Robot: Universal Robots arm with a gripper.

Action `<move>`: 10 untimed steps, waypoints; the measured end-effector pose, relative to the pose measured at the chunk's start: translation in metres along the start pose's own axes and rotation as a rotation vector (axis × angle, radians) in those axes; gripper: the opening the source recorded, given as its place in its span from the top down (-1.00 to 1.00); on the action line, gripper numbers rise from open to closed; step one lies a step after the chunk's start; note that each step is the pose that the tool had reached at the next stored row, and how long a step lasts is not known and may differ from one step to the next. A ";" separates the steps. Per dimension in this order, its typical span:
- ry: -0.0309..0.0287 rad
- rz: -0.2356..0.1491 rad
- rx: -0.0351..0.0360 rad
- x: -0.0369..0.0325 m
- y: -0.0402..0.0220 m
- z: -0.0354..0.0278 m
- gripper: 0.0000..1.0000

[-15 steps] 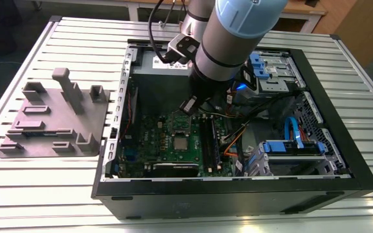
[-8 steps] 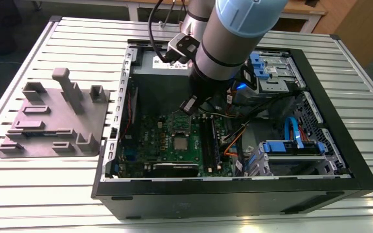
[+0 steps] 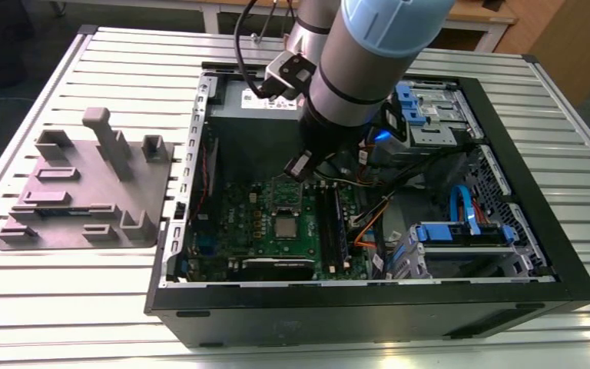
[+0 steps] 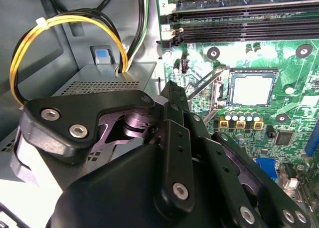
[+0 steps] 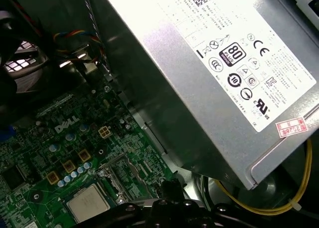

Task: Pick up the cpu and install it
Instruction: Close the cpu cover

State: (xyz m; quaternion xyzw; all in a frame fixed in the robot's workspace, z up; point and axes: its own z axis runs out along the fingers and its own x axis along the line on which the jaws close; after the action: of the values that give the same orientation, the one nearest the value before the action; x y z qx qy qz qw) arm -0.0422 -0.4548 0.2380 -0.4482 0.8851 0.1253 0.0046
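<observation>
Exterior view: cpu (image 3: 286, 227) lies in motherboard (image 3: 274, 223) socket | hand (image 4: 174, 153) above, fingers' state unclear | chip looks light, rigid, fragile; hold by edges.

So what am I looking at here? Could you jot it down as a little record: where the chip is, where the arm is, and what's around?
cpu: lying flat in the motherboard's socket; also seen in the exterior view and first wrist view
gripper: above the board, beside the socket, apart from the cpu
motherboard: green, inside the open computer case
power supply: grey box beside the board
holder tray: grey, on the table at the exterior view's left
</observation>
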 end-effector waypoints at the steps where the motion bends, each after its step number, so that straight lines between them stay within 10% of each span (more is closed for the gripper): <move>1: 0.0000 0.000 0.0000 0.0000 0.0000 -0.0002 0.79; 10: 0.0001 0.000 0.0001 -0.0001 0.0004 -0.0016 0.79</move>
State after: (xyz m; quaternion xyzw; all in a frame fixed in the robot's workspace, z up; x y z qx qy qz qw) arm -0.0423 -0.4548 0.2397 -0.4482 0.8851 0.1253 0.0046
